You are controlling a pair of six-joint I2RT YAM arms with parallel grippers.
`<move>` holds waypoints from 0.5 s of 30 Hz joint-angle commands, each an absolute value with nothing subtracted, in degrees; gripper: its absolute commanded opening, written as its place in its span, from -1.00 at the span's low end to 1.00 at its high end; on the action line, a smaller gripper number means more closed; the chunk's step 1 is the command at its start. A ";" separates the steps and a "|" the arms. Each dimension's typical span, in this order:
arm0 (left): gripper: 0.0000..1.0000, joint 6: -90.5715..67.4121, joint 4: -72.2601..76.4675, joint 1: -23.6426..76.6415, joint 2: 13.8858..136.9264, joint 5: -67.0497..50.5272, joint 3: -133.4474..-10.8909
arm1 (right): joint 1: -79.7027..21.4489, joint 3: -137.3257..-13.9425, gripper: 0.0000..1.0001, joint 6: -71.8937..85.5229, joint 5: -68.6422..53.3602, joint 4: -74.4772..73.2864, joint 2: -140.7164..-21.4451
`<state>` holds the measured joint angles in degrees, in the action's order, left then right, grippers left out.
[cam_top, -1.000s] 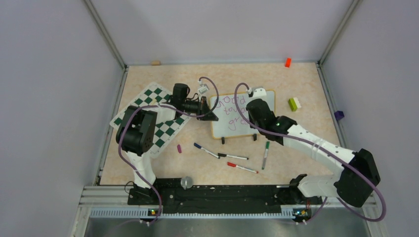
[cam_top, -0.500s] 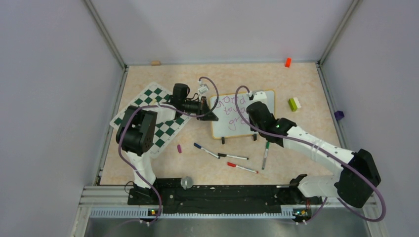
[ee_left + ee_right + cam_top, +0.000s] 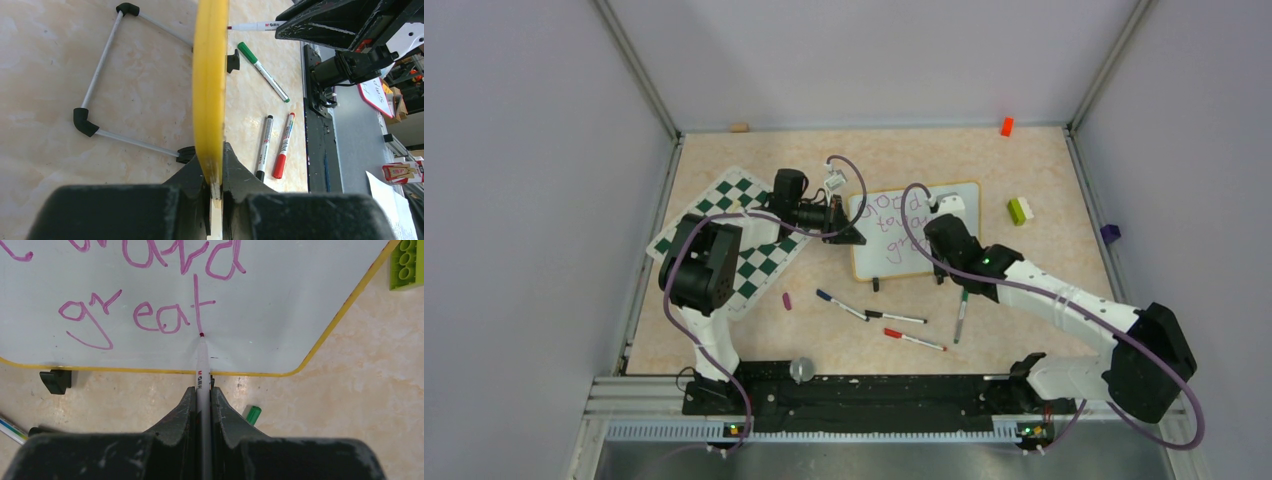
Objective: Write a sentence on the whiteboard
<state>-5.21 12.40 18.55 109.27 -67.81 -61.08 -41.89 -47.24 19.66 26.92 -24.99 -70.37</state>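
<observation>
The whiteboard [image 3: 886, 255] stands propped on the table, just right of the chessboard mat [image 3: 734, 215]; the left gripper [image 3: 216, 167] is clamped on its yellow side edge; the right gripper [image 3: 202, 390] is closed around a marker [image 3: 201, 362]; the marker's purple tip touches the board at the foot of the "t" in "great", the third line of the sentence [image 3: 150, 315]; a green marker [image 3: 252, 414] lies on the table near the board's lower edge.
</observation>
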 commanded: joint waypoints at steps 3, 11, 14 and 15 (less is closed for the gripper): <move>-1.00 -1.67 11.16 19.34 110.21 -64.42 -60.84 | -41.46 -49.35 -1.00 19.83 31.17 -23.76 -68.63; -1.00 -1.67 11.12 19.31 110.05 -64.38 -60.74 | -41.49 -52.11 -1.00 18.96 30.32 -24.16 -68.69; -1.00 -1.67 11.14 19.33 110.00 -64.37 -60.71 | -41.48 -52.18 -1.00 18.99 28.07 -25.22 -67.38; -1.00 -1.67 11.16 19.29 110.02 -64.37 -60.73 | -41.51 -52.01 -1.00 18.96 27.82 -25.51 -66.80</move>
<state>-5.13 12.40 18.55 109.27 -67.88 -61.08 -41.87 -49.32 19.51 29.21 -25.06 -69.71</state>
